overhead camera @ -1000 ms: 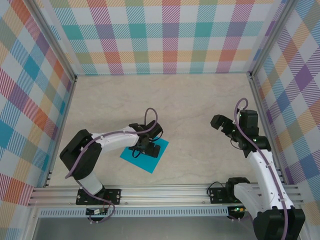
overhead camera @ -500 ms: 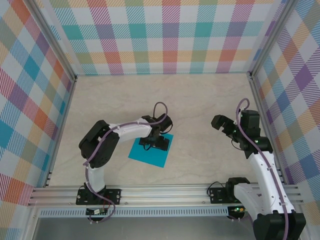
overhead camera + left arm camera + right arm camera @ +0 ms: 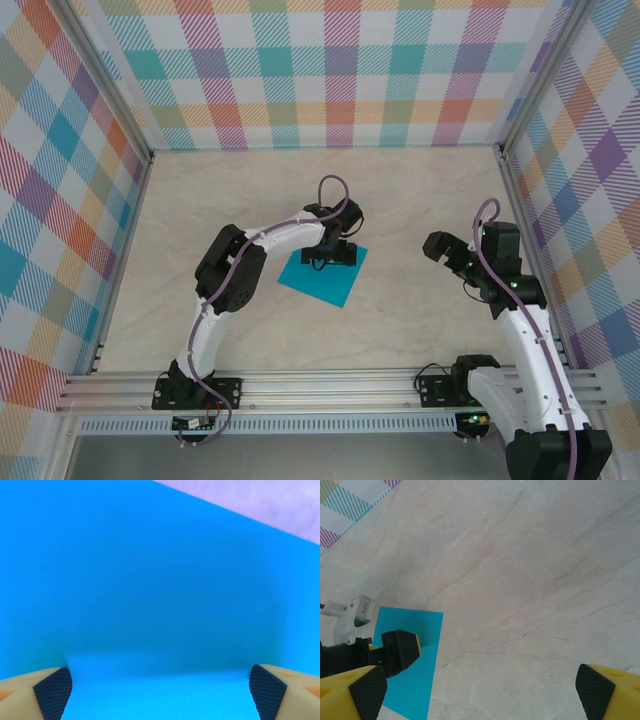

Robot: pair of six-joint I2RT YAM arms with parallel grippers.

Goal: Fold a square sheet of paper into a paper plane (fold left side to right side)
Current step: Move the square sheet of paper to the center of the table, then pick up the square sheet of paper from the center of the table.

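The square sheet of paper (image 3: 318,283) lies flat on the table, teal-blue, near the middle and turned slightly askew. My left gripper (image 3: 333,254) is stretched out over its far edge, open and pointing down, with its fingertips against the sheet. In the left wrist view the paper (image 3: 150,580) spreads under the gripper (image 3: 160,695), whose dark pads (image 3: 52,692) stand wide apart at the bottom corners. My right gripper (image 3: 445,252) hovers open to the right of the sheet, nothing between its fingers. In the right wrist view the gripper (image 3: 480,695) looks at bare table, with the sheet (image 3: 412,680) at lower left.
The beige marble-patterned table (image 3: 400,190) is fenced by checked walls and metal posts (image 3: 520,200). An aluminium rail (image 3: 330,385) runs along the near edge. The left arm's finger (image 3: 400,650) shows on the sheet in the right wrist view.
The left gripper has swept right and away from the near edge, and the sheet has slid and turned with it toward the table's middle. The right arm has stayed put.
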